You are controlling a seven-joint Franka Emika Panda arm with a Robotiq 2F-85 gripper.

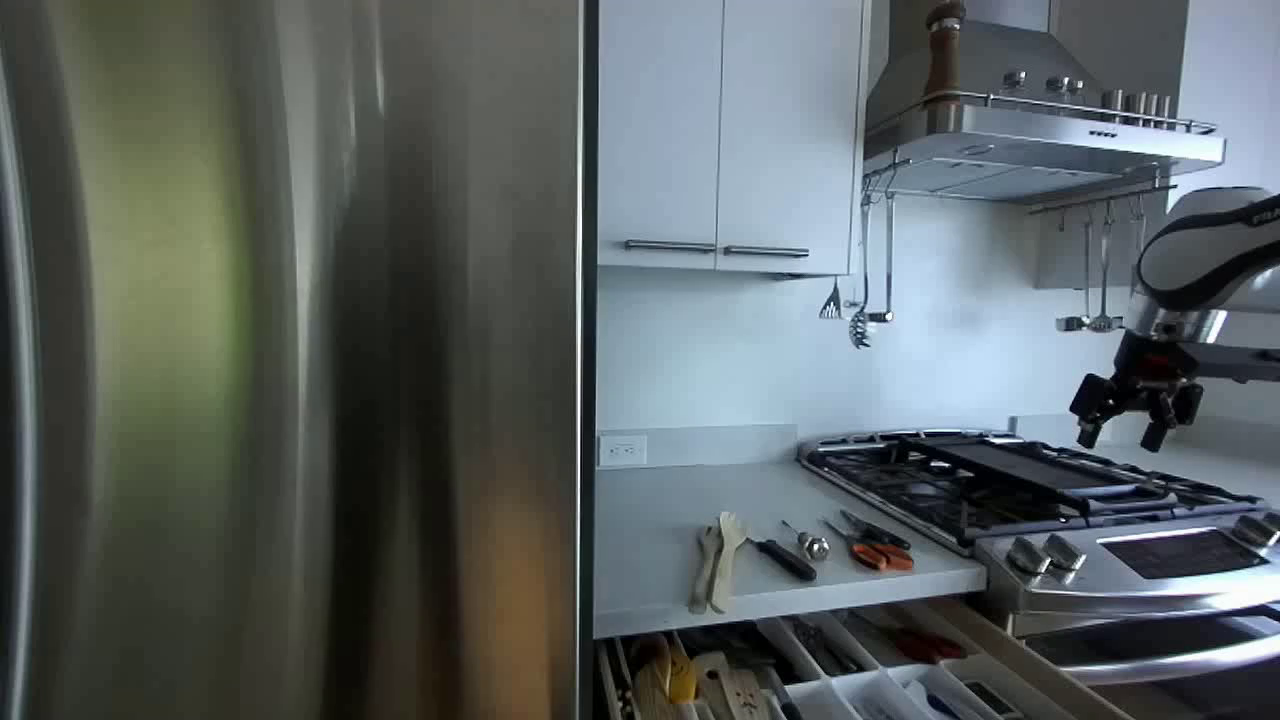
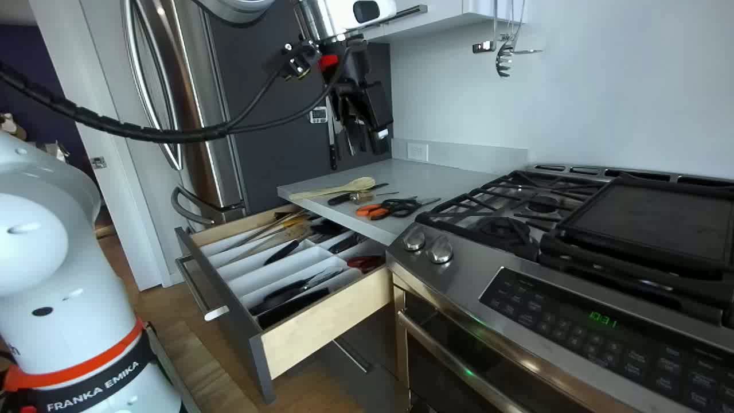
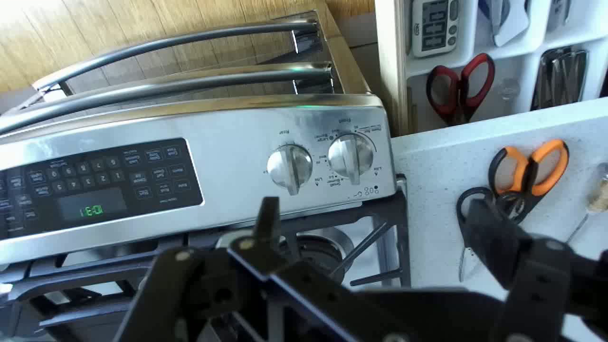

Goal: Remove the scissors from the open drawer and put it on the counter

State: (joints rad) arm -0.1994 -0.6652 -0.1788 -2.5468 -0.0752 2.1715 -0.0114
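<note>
The red-handled scissors (image 3: 460,92) lie in a back compartment of the open drawer (image 3: 392,61), with their blades hidden under the counter edge. They also show in both exterior views (image 1: 925,645) (image 2: 365,263). The drawer (image 2: 332,324) is pulled out below the counter (image 2: 441,179). Orange-and-black scissors (image 3: 527,175) and black-handled scissors (image 3: 468,202) lie on the counter (image 3: 427,180) near the stove. My gripper (image 1: 1122,438) is open and empty, high above the stove and counter. Its fingers stand wide apart in the wrist view (image 3: 375,213).
The stove (image 2: 464,235) with grates and knobs adjoins the counter. Wooden utensils (image 1: 725,560), a black-handled tool (image 1: 785,558) and a small metal tool (image 1: 812,545) lie on the counter. A timer (image 3: 434,26) is in the drawer. The fridge (image 1: 300,350) and range hood (image 1: 1040,140) stand nearby.
</note>
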